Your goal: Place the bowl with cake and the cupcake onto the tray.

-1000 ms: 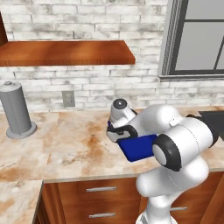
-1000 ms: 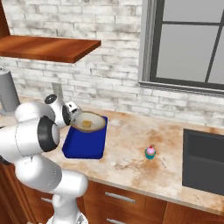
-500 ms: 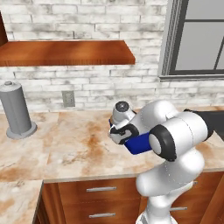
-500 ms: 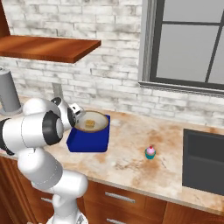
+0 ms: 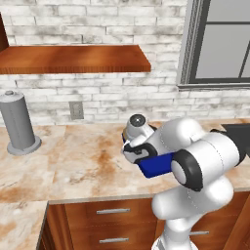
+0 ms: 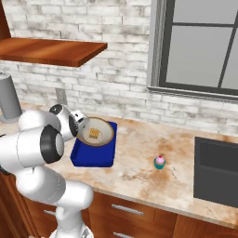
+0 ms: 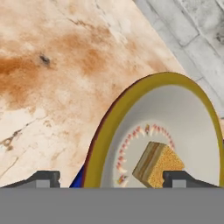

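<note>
This is a kitchen. A long stone counter (image 6: 139,162) runs along a wall of pale bricks (image 6: 116,23). Under it sit brown wood drawers (image 5: 112,219) with silver handles. A dark sink (image 6: 216,169) is set into the top. A wood shelf (image 5: 73,58) hangs on the wall, next to a big window (image 6: 200,44).

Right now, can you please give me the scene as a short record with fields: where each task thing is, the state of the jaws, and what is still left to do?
bowl with cake: resting on the tray, at its far end
tray: on the counter, near its back edge
cupcake: standing on the counter, apart from the tray, between it and the sink
gripper: jaws open, one on each side of the bowl's rim
left to do: the cupcake is not yet on the tray
</note>
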